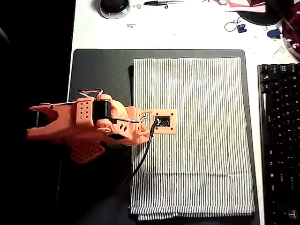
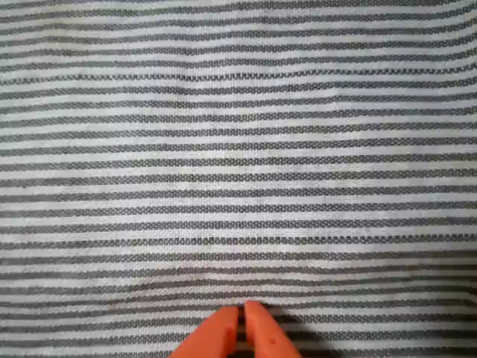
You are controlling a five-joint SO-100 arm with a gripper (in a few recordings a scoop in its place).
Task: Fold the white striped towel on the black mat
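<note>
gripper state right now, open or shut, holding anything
gripper: shut, fingertips together just over the white striped towel; no cloth visibly pinched between them.

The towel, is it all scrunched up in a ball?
No, the white striped towel lies spread flat on the black mat in the overhead view.

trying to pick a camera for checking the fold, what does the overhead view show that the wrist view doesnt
Overhead: the whole white striped towel lying flat on the black mat, its edges, the orange arm reaching in from the left, and a black keyboard on the right. Wrist: the weave close up and the gripper fingertips together at the cloth. Both: the towel's stripes.
</note>
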